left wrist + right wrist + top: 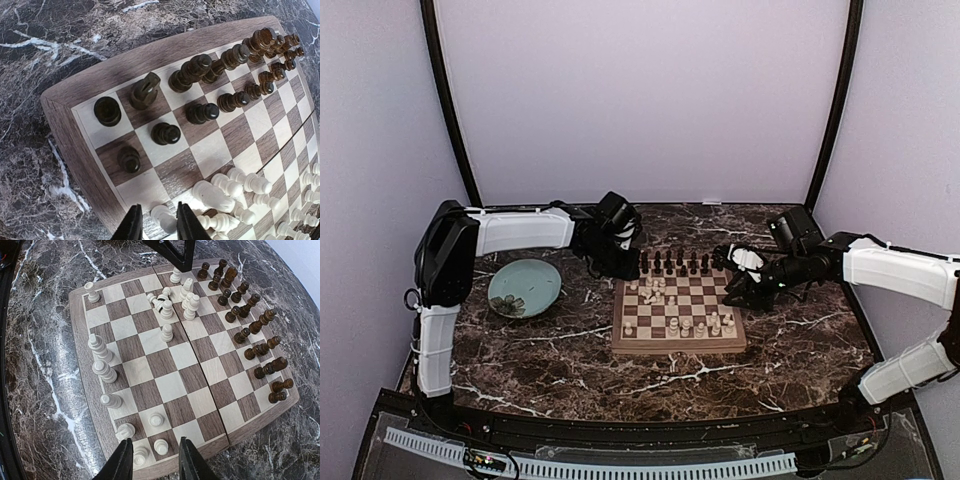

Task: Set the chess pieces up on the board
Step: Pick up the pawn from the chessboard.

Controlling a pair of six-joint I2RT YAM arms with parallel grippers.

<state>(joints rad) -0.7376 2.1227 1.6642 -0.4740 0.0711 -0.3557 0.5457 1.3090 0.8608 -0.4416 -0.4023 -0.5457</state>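
Board: the square wooden chessboard [678, 346], with tan and dark brown squares and a light border, lies flat in the middle of the black, white-veined marble table [800, 350], between the two arms.
Dark pieces: the dark brown turned chess pieces [202, 113] stand upright in two rows along the board's far side.
Cream pieces: several of the cream-white turned chess pieces [104, 371] stand along the board's near side. One lone cream piece [167, 333] stands nearer the middle. A cream cluster [166, 307] crowds the board's left part, some of it toppled.
Left gripper: the left gripper [157, 229] hangs over the board's left edge, just beside the cluster. Its fingers are a little apart, with a small cream-white pawn [162, 216] upright between them. Whether the pads press on it cannot be told.
Right gripper: the right gripper [154, 462] is over the board's right edge. Its fingers are spread and carry nothing. A cream corner pawn [161, 445] stands on a square below the gap.
Plate: a round pale-teal plate [542, 272] sits on the table left of the board, apart from it. A few small dark things lie on it, too small to identify.
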